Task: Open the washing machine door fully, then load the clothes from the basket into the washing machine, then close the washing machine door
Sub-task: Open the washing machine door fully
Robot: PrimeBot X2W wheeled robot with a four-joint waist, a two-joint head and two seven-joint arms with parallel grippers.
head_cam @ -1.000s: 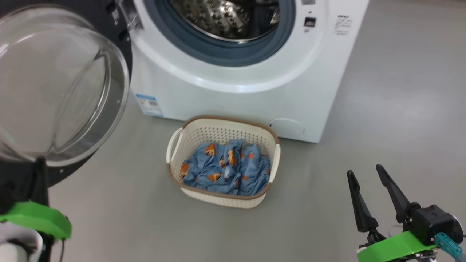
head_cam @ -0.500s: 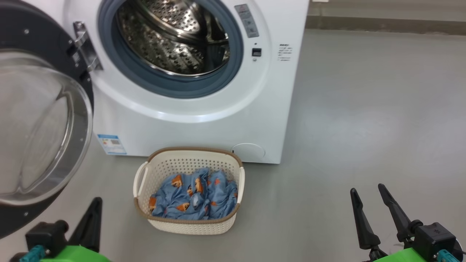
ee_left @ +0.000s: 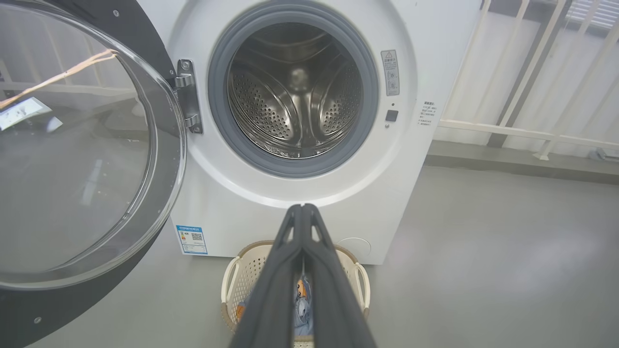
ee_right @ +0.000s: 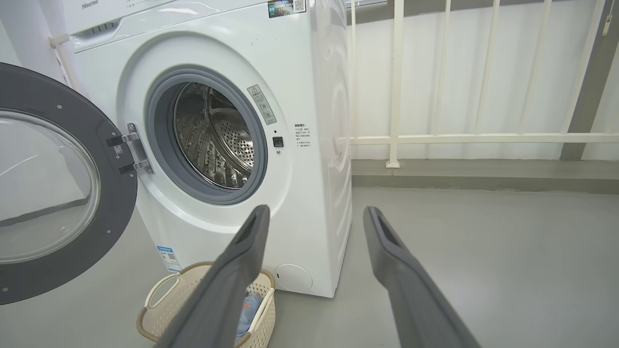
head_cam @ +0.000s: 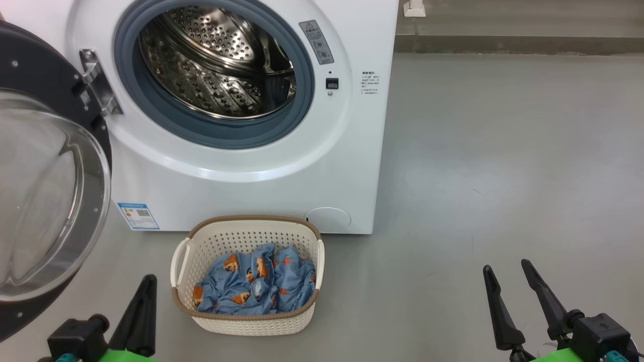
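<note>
The washing machine stands with its steel drum exposed. The washing machine door hangs swung wide to the left on its hinge. On the floor in front sits the basket, and the clothes lie bundled inside it. My left gripper is shut and empty, low at the left beside the basket. In the left wrist view its fingers press together in front of the basket. My right gripper stands open and empty, far right of the basket, as the right wrist view confirms.
Bare grey floor stretches to the right of the machine. A low kerb and a white railing run along the back wall. The open door juts out over the floor on the left.
The head camera has lifted and turned, sliding machine and basket left and down in view. My left gripper has come away from the door's lower rim to beside the basket. The right gripper stays open.
</note>
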